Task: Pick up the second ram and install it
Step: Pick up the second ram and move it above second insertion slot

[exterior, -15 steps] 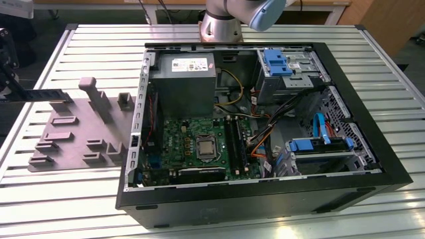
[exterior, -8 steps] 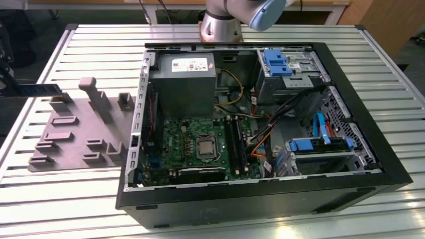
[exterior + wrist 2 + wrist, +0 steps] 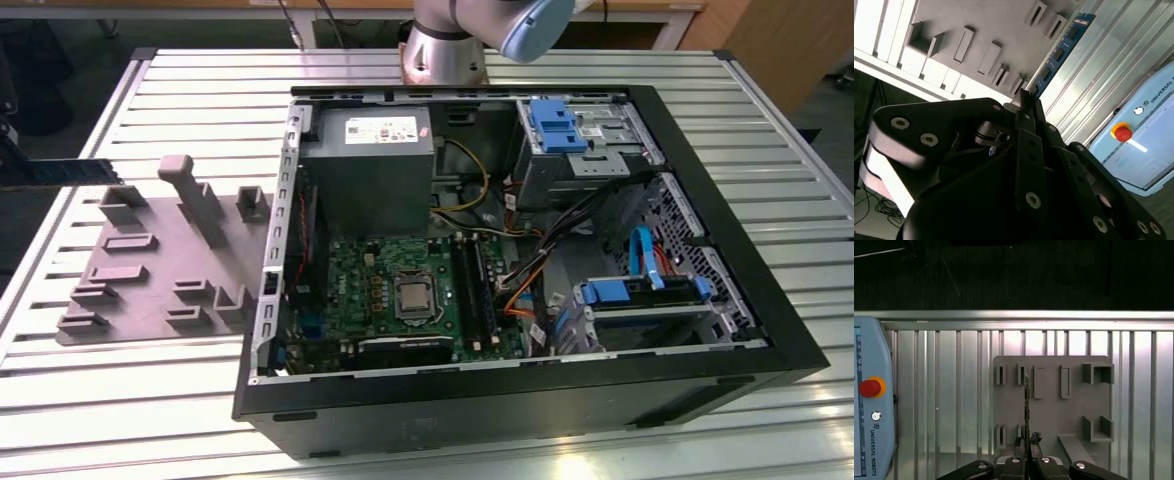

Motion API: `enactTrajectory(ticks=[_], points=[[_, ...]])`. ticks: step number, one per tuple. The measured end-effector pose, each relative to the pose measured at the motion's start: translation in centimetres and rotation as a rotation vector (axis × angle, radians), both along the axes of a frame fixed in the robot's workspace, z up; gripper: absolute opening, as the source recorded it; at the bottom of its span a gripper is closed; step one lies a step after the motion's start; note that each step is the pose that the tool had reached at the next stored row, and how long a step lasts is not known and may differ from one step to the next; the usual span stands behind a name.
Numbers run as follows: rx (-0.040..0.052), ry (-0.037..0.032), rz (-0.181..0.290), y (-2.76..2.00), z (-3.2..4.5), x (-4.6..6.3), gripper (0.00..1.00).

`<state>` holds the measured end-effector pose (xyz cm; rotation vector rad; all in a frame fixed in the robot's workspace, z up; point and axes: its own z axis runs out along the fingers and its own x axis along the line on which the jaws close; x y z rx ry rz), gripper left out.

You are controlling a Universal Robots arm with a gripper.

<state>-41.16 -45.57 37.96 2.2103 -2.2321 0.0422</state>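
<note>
Gripper (image 3: pixel 1028 444) closed on one end of the second ram (image 3: pixel 1026 400), which is held free over the grey holder (image 3: pixel 1051 407) near the tabletop (image 3: pixel 944 390) edge.

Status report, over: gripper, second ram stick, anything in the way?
Gripper shut on slim dark second ram stick. Stick near grey moulded holder plate, not in open black computer case. Nothing stands between stick and plate.

Holder plate (image 3: pixel 160 265) on table (image 3: pixel 134 400) — computer case (image 3: pixel 534 400) to exterior view's right
</note>
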Motion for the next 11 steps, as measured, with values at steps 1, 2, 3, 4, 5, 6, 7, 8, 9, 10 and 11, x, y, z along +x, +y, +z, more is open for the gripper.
enactTrajectory(ticks=[1,2,3,4,5,6,7,8,9,10,11], points=[[0.0,0.0,0.0,0.0,0.16,0.0,0.14],[0.0,0.0001,0.0,0.0,0.33,0.0,0.14],[0.0,0.0,0.0,0.0,0.5,0.0,0.14],[0.0,0.0,0.0,0.0,0.67,0.0,0.14],[0.0,0.0,0.0,0.0,0.82,0.0,0.14],[0.0,0.0,0.0,0.0,0.97,0.0,0.14],[0.0,0.0,0.0,0.0,1.13,0.0,0.14],[0.0,0.0,0.0,0.0,1.28,0.0,0.14],[0.0,0.0,0.0,0.0,1.44,0.0,0.14],[0.0,0.0,0.0,0.0,1.6,0.0,0.14],[0.0,0.0,0.0,0.0,1.74,0.0,0.14]])
